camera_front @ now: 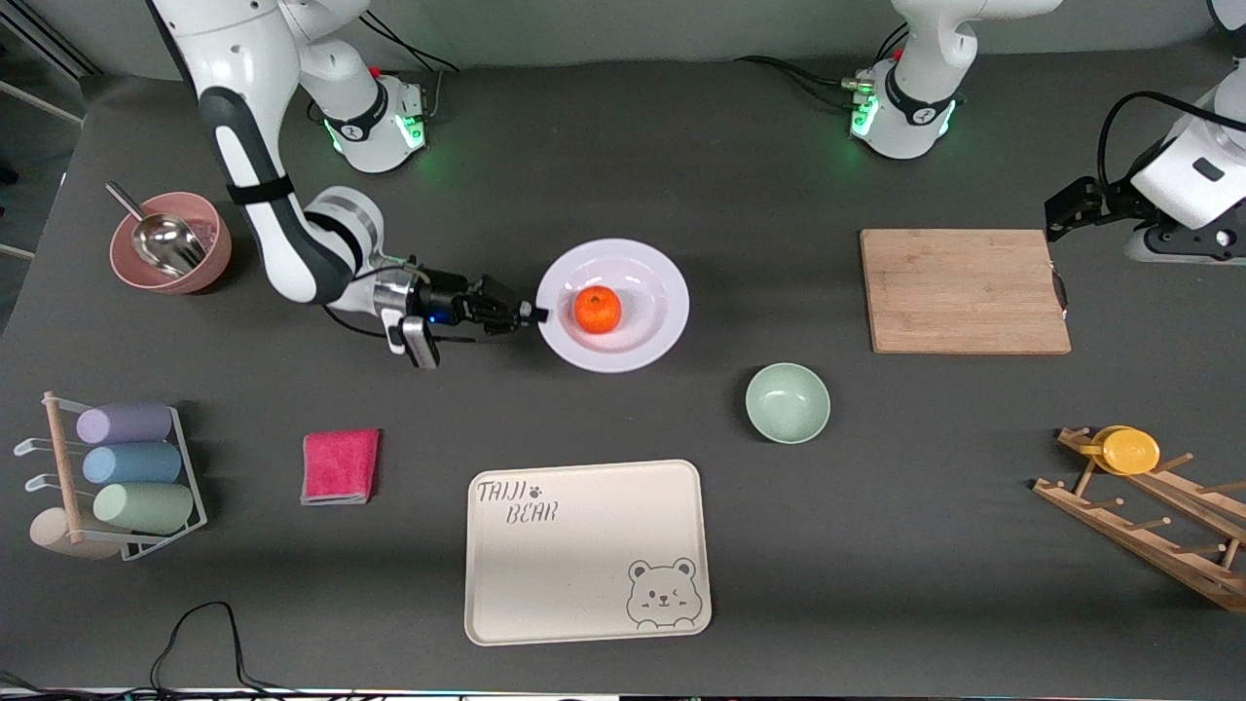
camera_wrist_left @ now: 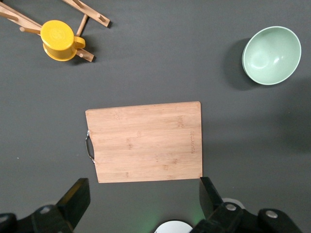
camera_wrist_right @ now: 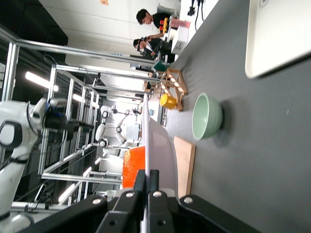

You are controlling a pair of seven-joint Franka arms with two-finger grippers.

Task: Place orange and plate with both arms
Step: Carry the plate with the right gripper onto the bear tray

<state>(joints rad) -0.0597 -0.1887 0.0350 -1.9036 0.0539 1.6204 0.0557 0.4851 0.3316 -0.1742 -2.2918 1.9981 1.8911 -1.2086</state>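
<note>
The plate (camera_front: 642, 282) is held above the tabletop (camera_front: 681, 175) near the middle, farther from the front camera than the bear tray (camera_front: 584, 550) and the green bowl (camera_front: 787, 402). The orange (camera_front: 598, 310) rests in the plate's well, a little toward the right arm's end.

The right end effector (camera_front: 531, 313) is raised at the plate's rim on the side toward the right arm's end. Its fingers (camera_wrist_right: 148, 194) are pinched tight on the rim; the right wrist view shows the thin white edge (camera_wrist_right: 146, 141) clamped between them, with the orange (camera_wrist_right: 133, 167) just past it and the bowl (camera_wrist_right: 206, 116) farther off.

The left end effector (camera_wrist_left: 141, 199) hangs high over the tabletop beside the cutting board (camera_front: 964, 289), at the left arm's end. Its fingers (camera_wrist_left: 75, 196) are spread wide and hold nothing. The left wrist view looks down on the board (camera_wrist_left: 146, 141), the bowl (camera_wrist_left: 272, 55) and a yellow cup (camera_wrist_left: 59, 40) on a wooden rack (camera_wrist_left: 90, 12).

A pink cloth (camera_front: 340, 465) lies nearer the front camera than the right end effector, beside the tray.
</note>
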